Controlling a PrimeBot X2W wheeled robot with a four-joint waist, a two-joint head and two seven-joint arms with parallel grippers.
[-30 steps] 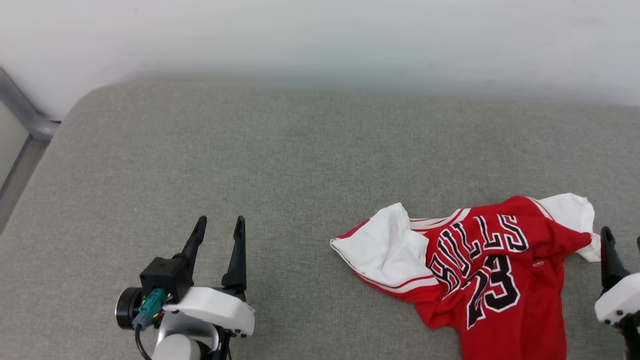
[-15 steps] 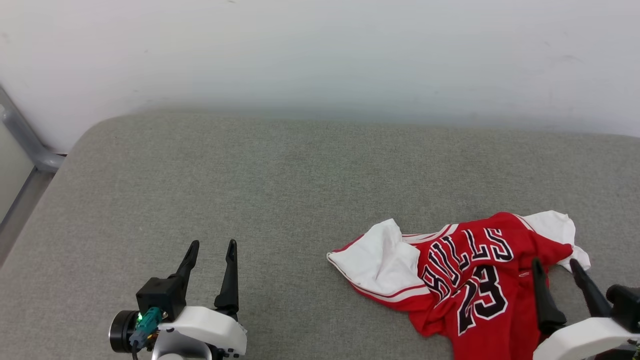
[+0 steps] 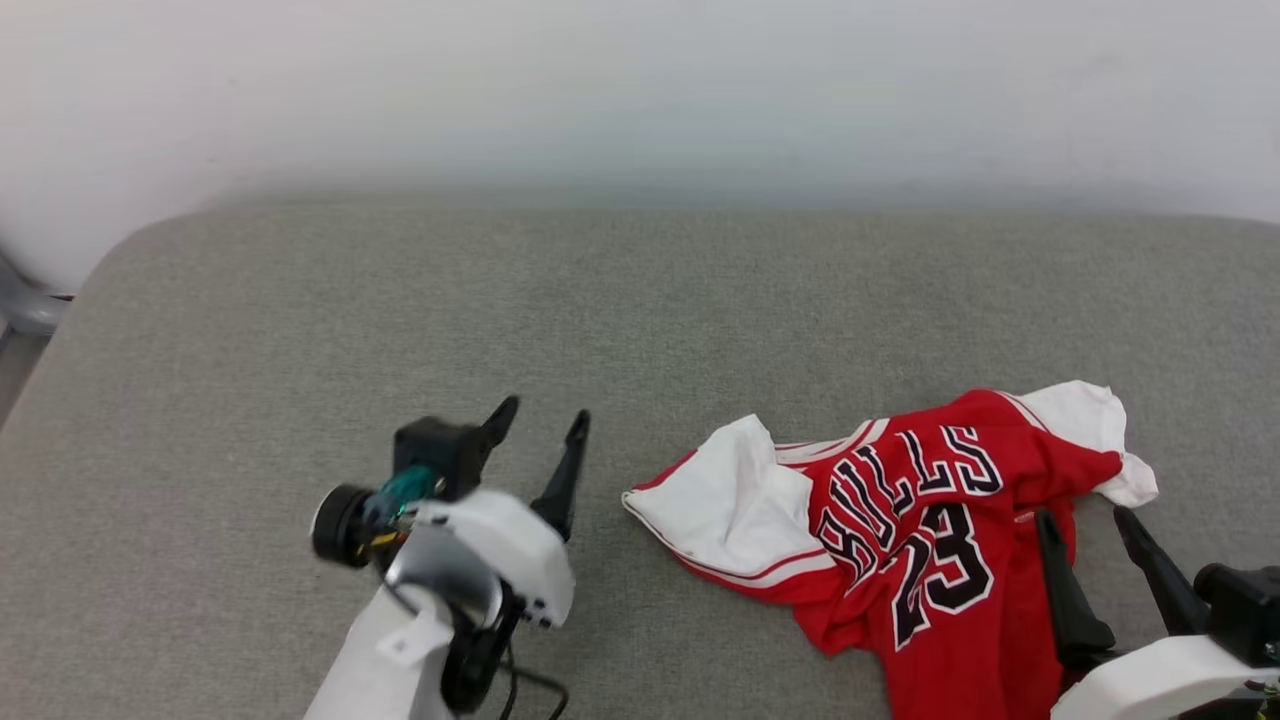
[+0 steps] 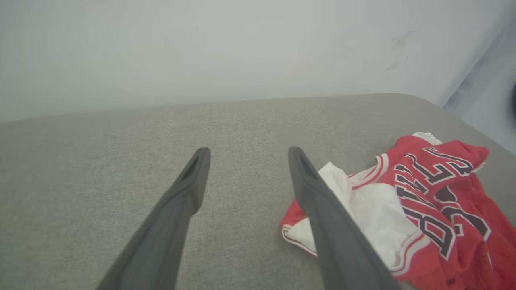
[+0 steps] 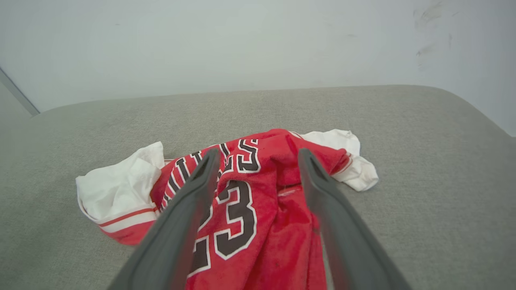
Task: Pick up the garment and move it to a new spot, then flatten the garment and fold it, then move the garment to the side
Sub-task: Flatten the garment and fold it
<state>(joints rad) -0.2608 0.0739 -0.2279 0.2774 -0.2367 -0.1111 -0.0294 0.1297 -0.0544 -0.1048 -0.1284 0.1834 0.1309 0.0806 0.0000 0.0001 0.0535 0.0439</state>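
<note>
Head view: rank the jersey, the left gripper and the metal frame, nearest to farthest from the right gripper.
1. jersey, right by the right gripper, lower right.
2. left gripper, left of the jersey.
3. metal frame, far left edge.

Left gripper (image 3: pixel 545 415) and right gripper (image 3: pixel 1083 515): both spread wide, both empty.
Left: fingers angled up and rightward, pale forearm (image 3: pixel 365 665) rising from bottom edge. Right: low at the right corner, fingers tilted up-left.

"BULLS" and "23" on garment (image 3: pixel 905 545)
</note>
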